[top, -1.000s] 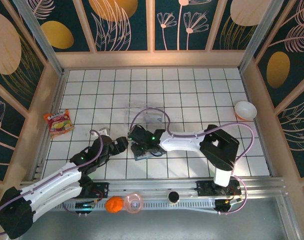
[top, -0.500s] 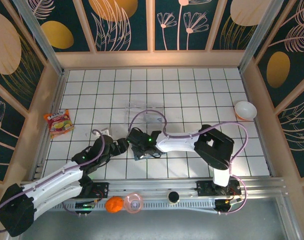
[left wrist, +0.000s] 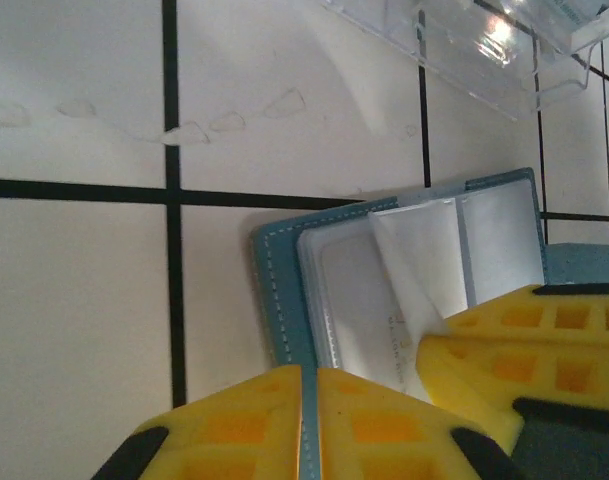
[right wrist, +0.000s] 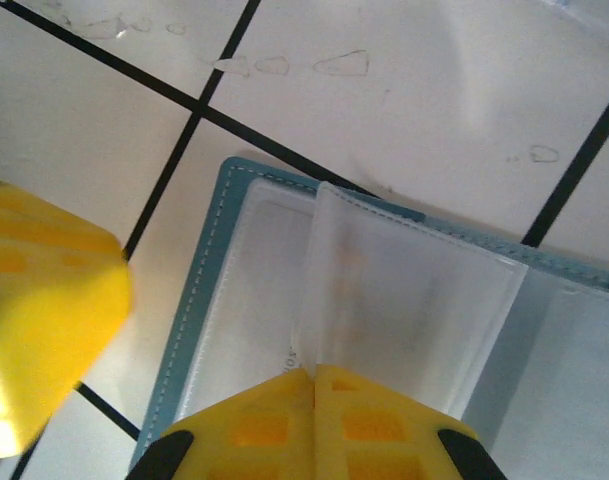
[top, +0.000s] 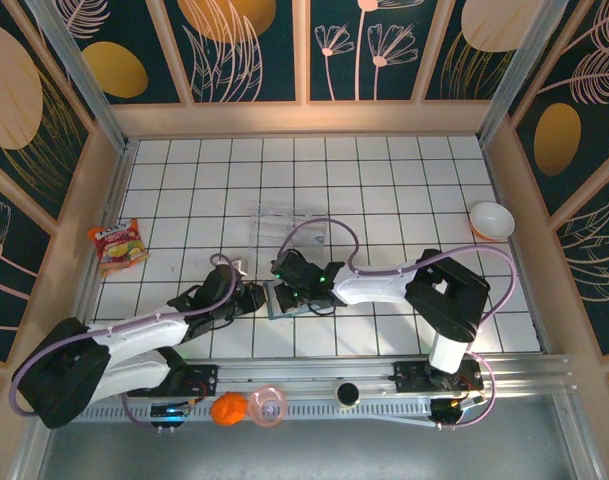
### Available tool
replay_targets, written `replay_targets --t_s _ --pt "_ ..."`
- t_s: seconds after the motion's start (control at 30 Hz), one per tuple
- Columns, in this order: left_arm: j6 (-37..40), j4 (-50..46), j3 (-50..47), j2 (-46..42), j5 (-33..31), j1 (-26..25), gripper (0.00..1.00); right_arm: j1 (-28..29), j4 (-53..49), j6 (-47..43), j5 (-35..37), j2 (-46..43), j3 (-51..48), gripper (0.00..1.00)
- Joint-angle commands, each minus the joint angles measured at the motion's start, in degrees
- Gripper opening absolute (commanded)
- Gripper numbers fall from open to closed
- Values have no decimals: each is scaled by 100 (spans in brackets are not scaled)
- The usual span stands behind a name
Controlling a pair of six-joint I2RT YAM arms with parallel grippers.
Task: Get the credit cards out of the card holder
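Teal outside and whitish-grey inside, the card holder (top: 281,302) is laid open on the white tiled desk (top: 404,180), towards the near edge and about midway across. It is flanked by the two tools. Clear pockets are seen across its inside, and a pale card (left wrist: 356,300) with faint print is lodged in one of them. One sleeve (right wrist: 404,310) is lifted off the rest. Its lower edge is pinched by the right tool (right wrist: 311,378), whose yellow fingers are closed tight upon it. The left tool (left wrist: 309,378) is set over the stitched teal rim with its fingers nearly closed and a small gap between them. Whether the rim is gripped or only pressed down cannot be told. A clear plastic tray (top: 284,225) is found just beyond the card holder, apart from it. A snack packet (top: 117,246) is placed well off to the left, and a white bowl (top: 491,220) well off to the right. An orange ball (top: 227,408) and a pink ring (top: 268,405) are seen on the rail in front.
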Motion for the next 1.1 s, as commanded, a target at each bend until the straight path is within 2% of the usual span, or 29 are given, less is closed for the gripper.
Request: replay_targets --t_s 0.0,0.1,0.33,0.6,0.63,0.7,0.73,0.8,0.9,1.0,1.07 --pt "12 541 210 275 224 -101 7 -3 258 221 -155 -160 -120 0" --pt "22 634 298 501 234 -190 1 -11 302 253 -168 -188 -168 0" --pt "-86 332 295 787 26 -225 0 -18 206 318 -58 -277 -217 0" --pt "-126 205 180 795 40 -230 0 -251 -283 807 802 -949 -738 0" --pt "-119 194 185 778 54 -230 0 -290 -433 947 982 -1063 -818 4" --pt "-78 129 232 718 33 -229 0 -334 -698 1178 1253 -1288 -932 22" --pt "-47 76 254 671 22 -229 0 -345 -826 1267 1378 -1434 -967 28" --pt "8 -19 326 581 -1 -231 0 -335 -939 1299 1534 -1756 -994 35" --pt "93 -158 430 480 -40 -228 0 -337 -818 886 1343 -2167 -871 39" --pt "123 -189 479 460 -48 -229 0 -416 -698 488 706 -2130 -560 40" --pt "125 -182 497 486 -18 -234 0 -515 -424 254 -69 -1934 -457 38"
